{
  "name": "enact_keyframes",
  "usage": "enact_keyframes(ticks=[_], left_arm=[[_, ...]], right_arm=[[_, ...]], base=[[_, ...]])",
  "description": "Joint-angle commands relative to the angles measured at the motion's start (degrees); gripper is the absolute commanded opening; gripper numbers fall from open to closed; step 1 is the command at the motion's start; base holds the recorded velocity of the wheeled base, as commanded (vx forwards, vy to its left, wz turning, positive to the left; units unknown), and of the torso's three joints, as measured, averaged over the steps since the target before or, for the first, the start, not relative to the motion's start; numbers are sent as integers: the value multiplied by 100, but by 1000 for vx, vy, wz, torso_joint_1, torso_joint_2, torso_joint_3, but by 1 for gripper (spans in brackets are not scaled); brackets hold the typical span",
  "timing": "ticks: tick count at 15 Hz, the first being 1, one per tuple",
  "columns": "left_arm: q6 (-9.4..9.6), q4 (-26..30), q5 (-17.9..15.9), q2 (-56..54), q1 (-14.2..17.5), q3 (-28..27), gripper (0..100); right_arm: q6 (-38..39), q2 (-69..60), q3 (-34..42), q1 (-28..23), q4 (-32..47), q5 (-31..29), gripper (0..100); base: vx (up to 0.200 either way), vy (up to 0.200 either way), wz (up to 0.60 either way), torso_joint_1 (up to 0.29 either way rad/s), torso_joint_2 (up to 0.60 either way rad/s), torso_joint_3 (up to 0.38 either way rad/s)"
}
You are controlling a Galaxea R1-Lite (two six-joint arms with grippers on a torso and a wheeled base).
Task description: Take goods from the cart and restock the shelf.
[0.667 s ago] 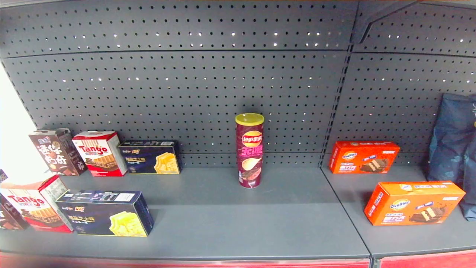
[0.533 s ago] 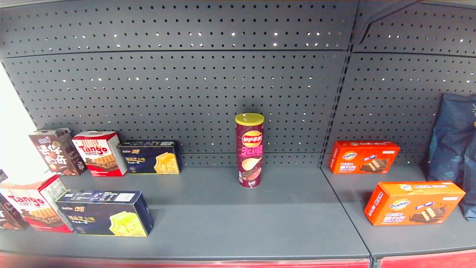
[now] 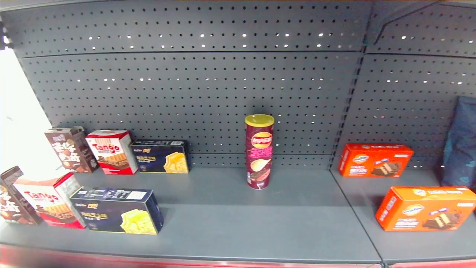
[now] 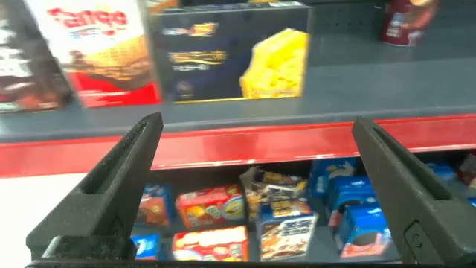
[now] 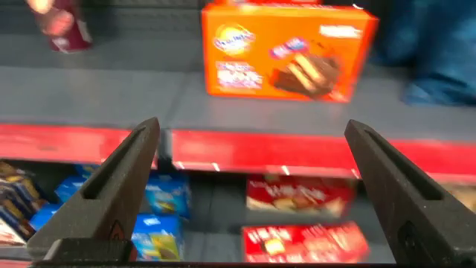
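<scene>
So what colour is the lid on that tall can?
Yellow lid, best seen in the head view.

The left end effector (image 4: 256, 123) is showing two matte, dark grey fingers (image 4: 111, 201), each a long, flat-sided wedge narrowing toward a blunt tip, with a small round recess sitting near one base. The right end effector (image 5: 251, 125) is wearing the same pair of dark wedge fingers (image 5: 401, 193), a faint triangular mark showing low on one.
</scene>
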Motion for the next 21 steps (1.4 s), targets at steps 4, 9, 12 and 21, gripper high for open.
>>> enact_keyframes(ticks=[4, 9, 12, 21], left_arm=[[23, -1, -21, 0, -2, 2, 100], [41, -1, -30, 0, -2, 2, 100], [41, -1, -38, 0, -2, 2, 100], [41, -1, -38, 0, -2, 2, 100]], right_arm=[[-4, 0, 0, -2, -1, -5, 100], [-4, 0, 0, -2, -1, -5, 100], [-4, 0, 0, -2, -1, 4, 100], [5, 0, 0, -2, -1, 4, 100]], base=[[0, 0, 600, 7, 4, 5], [0, 0, 600, 4, 4, 4], [0, 0, 600, 2, 1, 2], [0, 0, 267, 1, 2, 2]])
